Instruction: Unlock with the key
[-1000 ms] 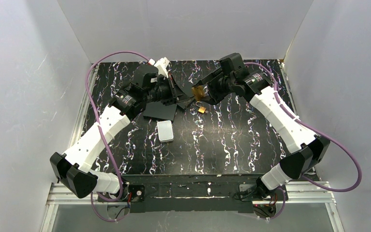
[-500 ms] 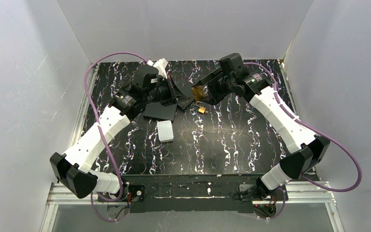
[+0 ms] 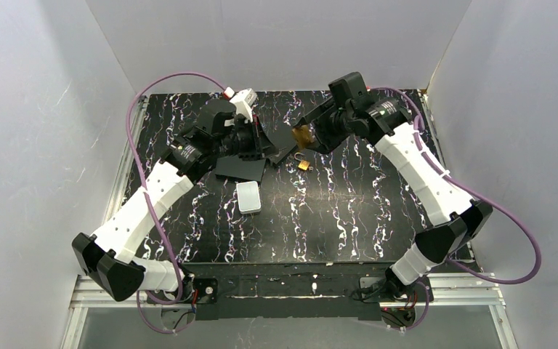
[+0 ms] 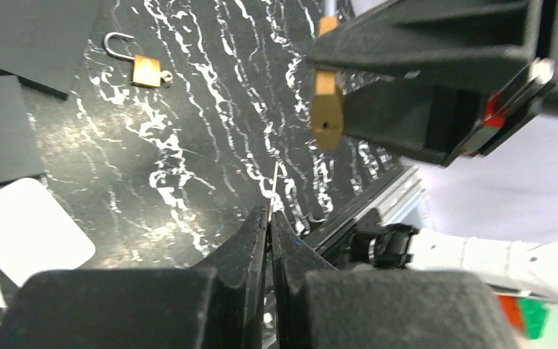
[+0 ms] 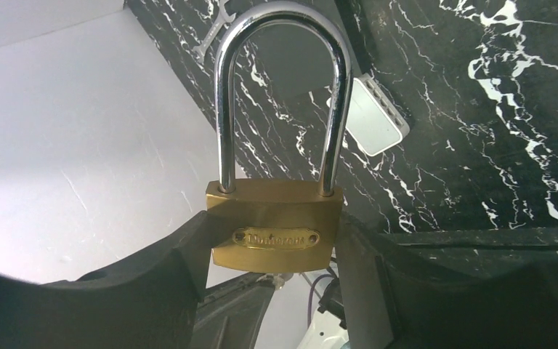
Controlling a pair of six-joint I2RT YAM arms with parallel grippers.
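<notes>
My right gripper [image 5: 275, 222] is shut on the body of a brass padlock [image 5: 276, 236], gripping its two sides. The long steel shackle [image 5: 283, 73] is closed and points away from the wrist. The lock hangs above the back middle of the table [image 3: 303, 134]. In the left wrist view its keyhole end [image 4: 327, 109] faces my left gripper [image 4: 269, 212]. That gripper is shut on a thin key [image 4: 273, 187], seen edge-on and pointing at the lock from a short gap away. From above, the left gripper [image 3: 279, 149] sits just left of and below the lock.
A small brass padlock [image 3: 303, 164] lies on the black marbled table [image 3: 349, 211] under the two grippers. A white box [image 3: 248, 196] and flat black sheets [image 3: 240, 167] lie beside the left arm. White walls close in three sides.
The right arm has shifted slightly up and toward the back with the padlock. The left arm has shifted a little. Both grips are unchanged.
</notes>
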